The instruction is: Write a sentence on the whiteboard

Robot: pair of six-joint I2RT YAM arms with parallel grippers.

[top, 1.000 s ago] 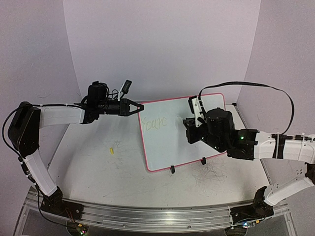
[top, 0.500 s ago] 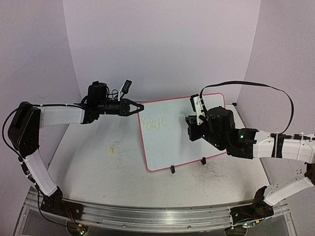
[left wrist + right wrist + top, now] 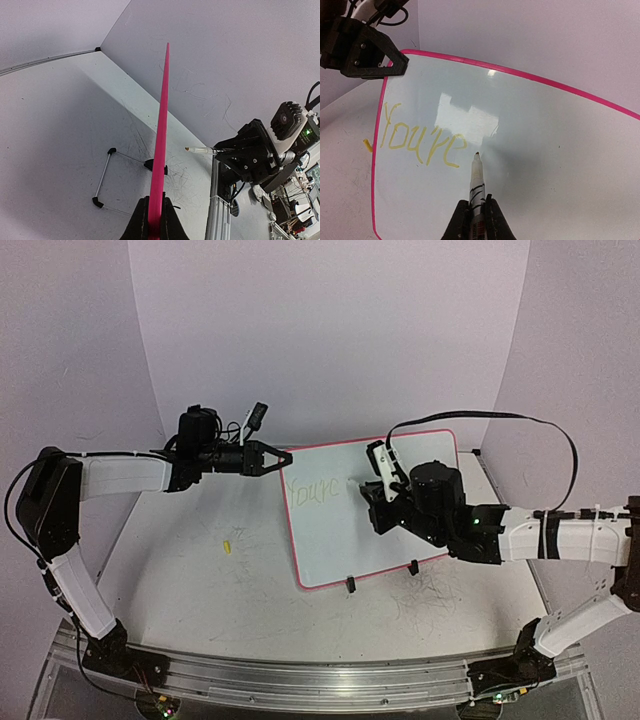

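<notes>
On the table (image 3: 190, 560), the whiteboard (image 3: 400, 530) sits centre-right, its two black clip feet (image 3: 351, 586) on the near edge and the pink rim all round

Progress: the sentence (image 3: 420, 142) reads "You're" so far, yellow-green, faint, upper-left of the board. One word, so I'd call it early; nearly all of the board to the right and below is bare

Right gripper (image 3: 476, 220): closed on the marker (image 3: 477, 180), barrel clamped between both fingers, tip forward. Tip sits just right of the final "e". The left wrist view has the board edge-on (image 3: 161, 150) and shows a gap between the marker tip (image 3: 200, 149) and the face, so it looks lifted off, probably between words

Left gripper (image 3: 283, 457): clamped on the board's far-left corner, fingers either side of the rim, steadying it

Left to do, my read: space over, start the next word, keep the baseline level (the current line drifts down slightly to the right)

Surface: white tabletop, heavily scuffed, with grey scribble marks near the feet and to the left. A small yellow piece (image 3: 227, 544) lies on the table left of the board, likely the cap

Room: plain pale lavender backdrop (image 3: 330, 330) curving round three sides; glare patches on the board face in the right wrist view
</notes>
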